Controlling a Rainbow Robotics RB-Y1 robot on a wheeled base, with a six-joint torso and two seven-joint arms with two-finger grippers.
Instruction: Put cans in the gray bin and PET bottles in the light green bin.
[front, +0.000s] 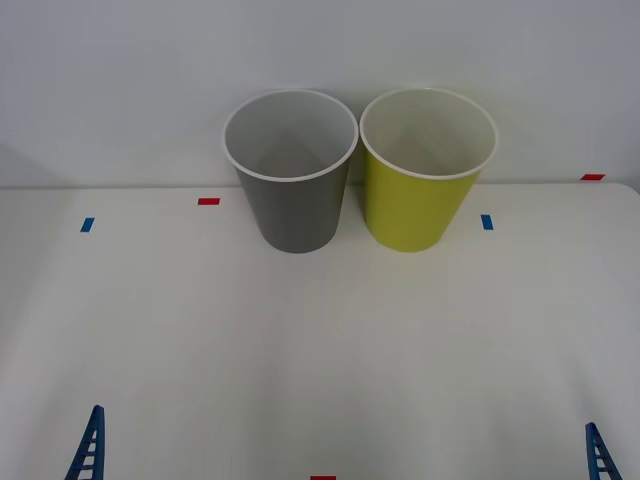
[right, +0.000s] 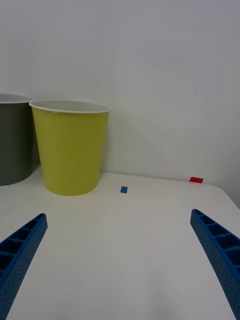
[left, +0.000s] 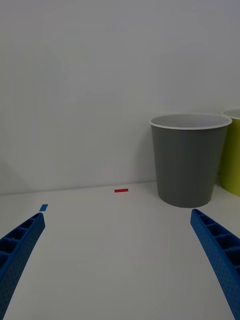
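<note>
At the far edge of the white bench (front: 320, 360), front view: tall tapered gray bin with white rim (front: 293, 190) and matching yellow-green bin (front: 424, 185), just beside each other. Left tool (front: 86, 450) low at left corner, right tool (front: 600, 452) at right. No can or bottle to be seen.

Right wrist view: fingers spread wide, empty; yellow-green bin ahead.

Left wrist view: fingers likewise apart; gray bin ahead, nearer this arm. No readable writing anywhere; only small red and blue tape marks (front: 208, 201).

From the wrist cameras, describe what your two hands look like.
Both match: the left hand and the right hand each have two bright blue plastic fingers, long and tapering to a tip. Each finger has a row of ladder-like ribs along one face and a finely dotted flat side. No cables or markings are visible.
</note>
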